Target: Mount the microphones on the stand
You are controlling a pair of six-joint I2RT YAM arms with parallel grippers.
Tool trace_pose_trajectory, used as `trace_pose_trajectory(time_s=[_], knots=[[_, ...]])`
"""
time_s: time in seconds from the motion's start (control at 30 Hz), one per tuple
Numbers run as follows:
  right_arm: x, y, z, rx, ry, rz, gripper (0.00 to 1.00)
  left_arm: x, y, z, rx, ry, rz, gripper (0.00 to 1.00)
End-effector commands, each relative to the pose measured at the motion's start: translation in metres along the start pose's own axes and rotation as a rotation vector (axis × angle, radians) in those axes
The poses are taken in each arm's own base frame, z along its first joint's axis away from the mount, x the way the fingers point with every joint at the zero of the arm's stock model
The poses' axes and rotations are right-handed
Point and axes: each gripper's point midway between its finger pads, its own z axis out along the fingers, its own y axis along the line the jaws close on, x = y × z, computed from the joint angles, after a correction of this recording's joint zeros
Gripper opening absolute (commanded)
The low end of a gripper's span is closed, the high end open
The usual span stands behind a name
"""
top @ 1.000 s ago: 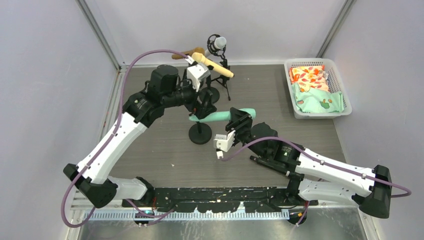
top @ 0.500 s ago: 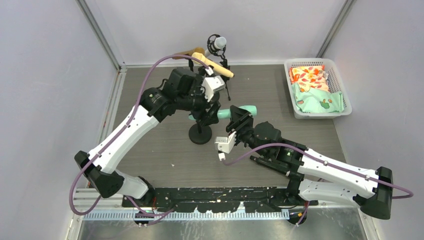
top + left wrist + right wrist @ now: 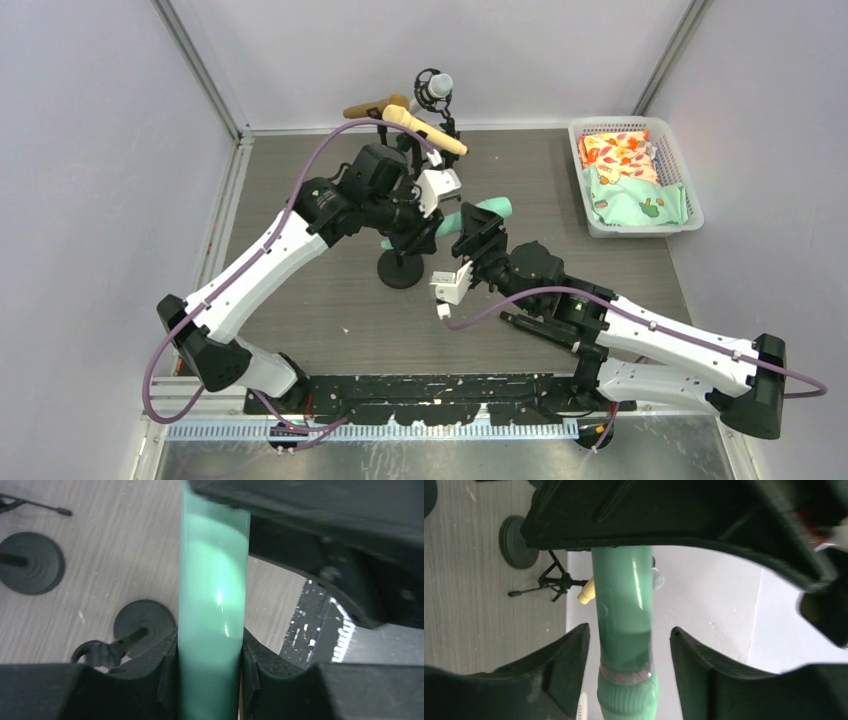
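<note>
- The left arm [image 3: 262,262] stretched forward and inward, elbow bent
- The left gripper [image 3: 211,677] was clamped — both fingers [image 3: 150,680] pressed against the teal microphone [image 3: 212,590]
- The right arm [image 3: 660,335] lay low, extended leftward
- The right gripper [image 3: 629,665] straddled the same shaft, jaws apart, clear of it on each side

- Four microphones: teal [image 3: 487,212], cream-yellow [image 3: 425,130], gold [image 3: 372,107], white [image 3: 437,88].
- Two round-base stands [image 3: 400,271] [image 3: 31,563], one tripod stand [image 3: 555,583].
- One white basket [image 3: 645,230].
- Two patterned fabric pouches [image 3: 618,150] [image 3: 640,202].
- Two robot arms [image 3: 260,270] [image 3: 660,335].
</note>
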Motion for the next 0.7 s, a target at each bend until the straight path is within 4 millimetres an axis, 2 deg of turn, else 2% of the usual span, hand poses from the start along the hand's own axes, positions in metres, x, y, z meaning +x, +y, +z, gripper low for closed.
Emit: trace_pose_trajectory(time_s=[0.0,0.13,0.33,0.4,0.5,0.53,0.67], knots=[[-0.005,-0.049,-0.015,0.185,-0.042,0.153,0.73,-0.021,0.032,-0.015,-0.182,-0.09,0.007,0.0],[-0.003,-0.056,-0.022,0.235,-0.053,0.24,0.84,-0.03,0.049,-0.024,-0.295,-0.159,-0.003,0.0],[-0.001,-0.071,-0.043,0.348,-0.117,0.448,0.89,-0.04,0.062,-0.039,-0.396,-0.264,-0.034,0.0],[0.009,-0.082,-0.052,0.443,-0.107,0.605,0.89,-0.043,0.065,-0.047,-0.431,-0.321,-0.052,0.0],[0.031,-0.095,-0.062,0.6,-0.06,1.006,0.9,-0.047,0.067,-0.053,-0.454,-0.421,-0.093,0.0],[0.038,-0.095,-0.065,0.619,-0.021,1.115,0.93,-0.05,0.066,-0.055,-0.453,-0.458,-0.103,0.0],[0.039,-0.099,-0.063,0.636,-0.018,1.424,0.97,-0.061,0.06,-0.063,-0.436,-0.594,-0.162,0.0]])
